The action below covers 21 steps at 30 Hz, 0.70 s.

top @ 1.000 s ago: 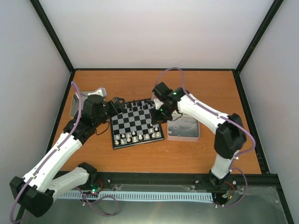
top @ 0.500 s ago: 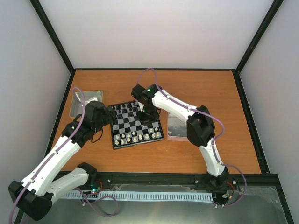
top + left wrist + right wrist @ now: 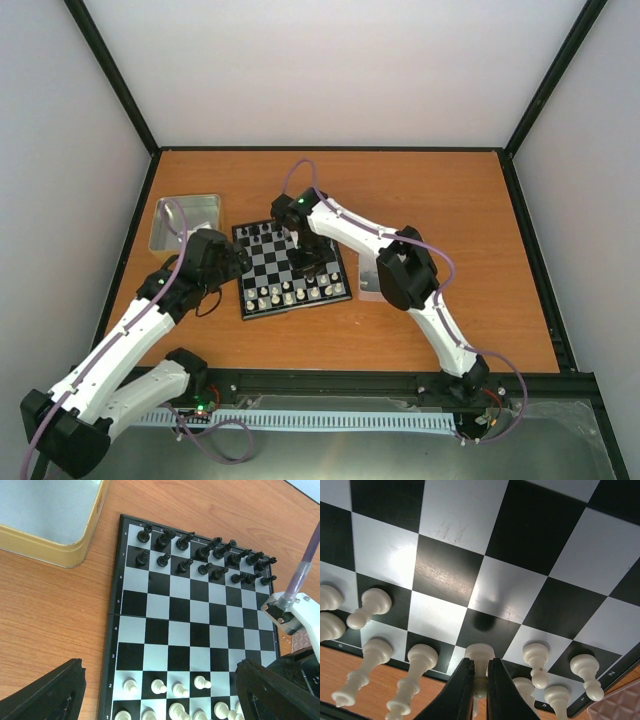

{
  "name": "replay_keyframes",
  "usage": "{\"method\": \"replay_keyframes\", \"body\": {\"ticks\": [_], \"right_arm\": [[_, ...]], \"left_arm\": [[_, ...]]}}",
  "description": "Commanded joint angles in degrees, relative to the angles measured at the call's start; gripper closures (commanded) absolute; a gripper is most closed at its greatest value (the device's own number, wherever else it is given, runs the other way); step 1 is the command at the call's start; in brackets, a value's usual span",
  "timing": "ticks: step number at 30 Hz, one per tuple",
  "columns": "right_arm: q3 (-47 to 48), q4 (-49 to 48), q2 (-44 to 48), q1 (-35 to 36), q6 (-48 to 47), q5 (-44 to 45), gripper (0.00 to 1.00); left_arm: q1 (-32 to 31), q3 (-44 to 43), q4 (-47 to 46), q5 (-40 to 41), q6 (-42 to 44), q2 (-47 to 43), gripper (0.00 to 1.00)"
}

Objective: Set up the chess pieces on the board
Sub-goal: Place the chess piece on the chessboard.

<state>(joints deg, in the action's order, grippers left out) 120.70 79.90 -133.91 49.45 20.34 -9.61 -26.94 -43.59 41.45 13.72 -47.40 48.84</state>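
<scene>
Right claw (image 3: 479, 663), clamped on a white pawn (image 3: 480, 652), should descend straight onto the board (image 3: 455, 525) square beneath, clearing neighbouring pieces (image 3: 535, 654) either side.

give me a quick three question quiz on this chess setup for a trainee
1. True or false: the right arm's fingers are shut on a tiny cream-white chess piece.
2. On the small square black-and-silver chessboard, the tiny black chess figures stand: A) in the two rows along its far edge; B) mixed in among the white ones; C) toppled in mid-board.
3. Which arm's fingers stand wide open, holding nothing?
Key: 1 true; 2 A; 3 the left arm's fingers.
</scene>
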Motion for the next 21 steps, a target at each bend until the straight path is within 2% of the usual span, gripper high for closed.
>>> {"method": "replay_keyframes", "body": {"ticks": [1, 7, 21], "right_arm": [[0.9, 2.5, -1.3, 0.8, -1.2, 1.4, 0.97], [0.2, 1.5, -2.0, 0.9, -1.5, 0.4, 0.97], [0.7, 0.0, -4.2, 1.0, -0.6, 1.3, 0.97]], "left_arm": [[0.4, -0.7, 0.4, 0.8, -0.5, -1.1, 0.17], [0.4, -1.7, 0.6, 3.3, 0.7, -2.0, 0.17], [0.4, -1.9, 0.7, 2.6, 0.3, -2.0, 0.17]]}}
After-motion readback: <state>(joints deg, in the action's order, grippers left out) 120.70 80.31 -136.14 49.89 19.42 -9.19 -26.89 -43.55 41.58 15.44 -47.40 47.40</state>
